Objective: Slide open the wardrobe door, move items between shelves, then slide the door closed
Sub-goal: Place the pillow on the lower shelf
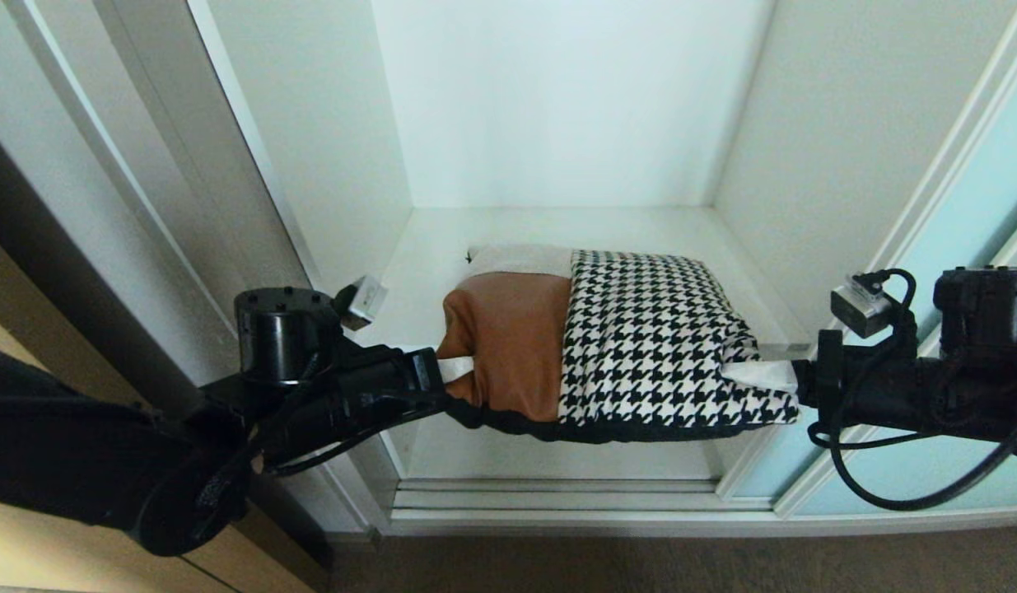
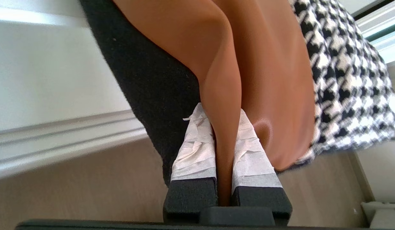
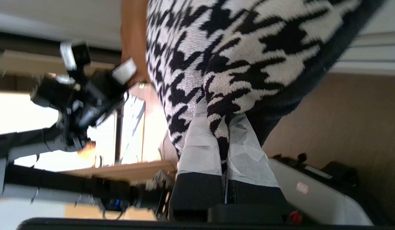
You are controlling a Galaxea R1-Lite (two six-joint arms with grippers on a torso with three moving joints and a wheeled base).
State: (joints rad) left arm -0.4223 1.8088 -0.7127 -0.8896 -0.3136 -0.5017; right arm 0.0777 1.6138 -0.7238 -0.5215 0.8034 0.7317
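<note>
- The cushion (image 1: 615, 346) is held between the two arms at the open front of the wardrobe, its near edge out past the front of the white shelf (image 1: 557, 226) and its far part over the board; whether it rests on the board cannot be told.
- The left gripper (image 1: 454, 368) is seen clamped nearly shut on a pinched fold of the tan leather corner, the taped fingers (image 2: 194, 153) pressed flat against either side of it.
- The right gripper (image 1: 759, 375) is likewise closed on a small tuck of houndstooth fabric at the opposite corner, its taped fingers (image 3: 200, 150) almost meeting.
- Slippage is judged the main risk: only thin folds of cover are gripped, and smooth leather could be pulled free if the arms are drawn apart or lifted unevenly.
- A dropped corner would let the cushion swing and sag, so that it could be caught on the shelf's front edge or fall onto the floor (image 1: 681, 560).
- The right arm is placed just beside the sliding wardrobe door (image 1: 969, 206), pushed aside at the right; a sideways move could bring it against the frosted pane.
- The shelf is a plain smooth white board between white walls, with nothing else seen on it.
- A door track (image 1: 557, 494) runs along the threshold, with brown flooring below it.
</note>
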